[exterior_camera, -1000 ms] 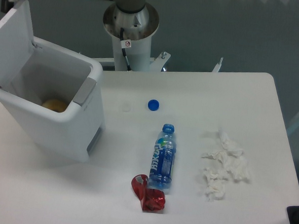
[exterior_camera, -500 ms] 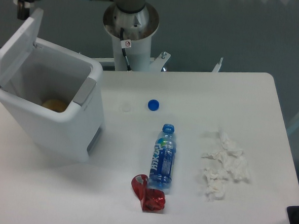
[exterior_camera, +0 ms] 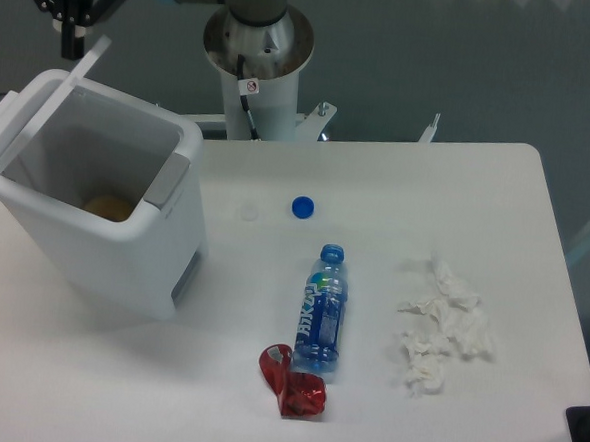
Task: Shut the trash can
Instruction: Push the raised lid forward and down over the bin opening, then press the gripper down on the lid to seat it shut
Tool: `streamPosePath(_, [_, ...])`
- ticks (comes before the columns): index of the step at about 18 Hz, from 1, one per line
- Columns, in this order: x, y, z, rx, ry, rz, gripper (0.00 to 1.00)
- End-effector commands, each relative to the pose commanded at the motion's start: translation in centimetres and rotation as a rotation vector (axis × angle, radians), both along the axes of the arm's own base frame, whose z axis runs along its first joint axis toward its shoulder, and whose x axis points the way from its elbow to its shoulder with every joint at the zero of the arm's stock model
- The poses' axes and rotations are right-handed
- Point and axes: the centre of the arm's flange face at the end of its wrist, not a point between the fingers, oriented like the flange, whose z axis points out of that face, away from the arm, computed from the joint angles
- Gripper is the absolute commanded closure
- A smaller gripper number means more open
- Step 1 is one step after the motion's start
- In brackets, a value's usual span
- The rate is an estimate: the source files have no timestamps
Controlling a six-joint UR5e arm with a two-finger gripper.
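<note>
The trash can (exterior_camera: pixel 124 236) is a big white boxy bin at the table's left, with a grey tab (exterior_camera: pixel 167 178) on its front rim. Its hinged lid (exterior_camera: pixel 46 111) stands up, seen almost edge-on and leaning over the opening. A yellowish object (exterior_camera: pixel 107 208) lies inside the bin. My black gripper (exterior_camera: pixel 74 39) hangs at the top left, its fingertip touching the raised top edge of the lid. Its fingers look pressed together, holding nothing.
A blue-labelled water bottle (exterior_camera: pixel 322 311) lies mid-table with a crumpled red wrapper (exterior_camera: pixel 293 381) at its base. A blue cap (exterior_camera: pixel 302 207) sits behind it. Crumpled white tissue (exterior_camera: pixel 441 328) lies to the right. The robot's base (exterior_camera: pixel 257 53) stands behind the table.
My gripper has moved rightward along the top left, pushing the lid. The lid has swung from leaning back to tipping over the bin's opening.
</note>
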Motion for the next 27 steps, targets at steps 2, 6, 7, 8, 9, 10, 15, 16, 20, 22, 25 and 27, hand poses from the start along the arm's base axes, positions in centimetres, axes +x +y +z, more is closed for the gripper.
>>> streamPosePath(2, [-0.9,0.5,-0.6,-0.012,-0.007,0.014,0.92])
streamPosePath(6, [-2.7,2.3,-2.6,-0.049,-0.028,0.029,0.92])
streamPosePath(7, [-3.1,2.8,-3.2,-0.06,-0.034,0.031,0.92])
streamPosePath(8, [-3.4,3.4,-3.9,-0.072,-0.041,0.031,0.92])
streamPosePath(9, [-3.7,3.8,-4.4,-0.081,-0.046,0.031,0.92])
streamPosePath(10, [-3.9,4.2,-5.0,-0.09,-0.053,0.03,0.92])
streamPosePath(15, [-6.1,5.0,-6.8,-0.12,-0.073,0.053,0.92])
streamPosePath(16, [-6.5,5.3,-7.2,-0.127,-0.077,0.058,0.92])
streamPosePath(20, [-8.2,5.6,-8.3,-0.145,-0.089,0.08,0.92])
streamPosePath(22, [-9.0,5.7,-8.9,-0.156,-0.098,0.091,0.92])
streamPosePath(25, [-9.2,5.9,-9.4,-0.163,-0.103,0.093,0.92])
streamPosePath(27, [-9.3,6.0,-9.9,-0.171,-0.108,0.093,0.92])
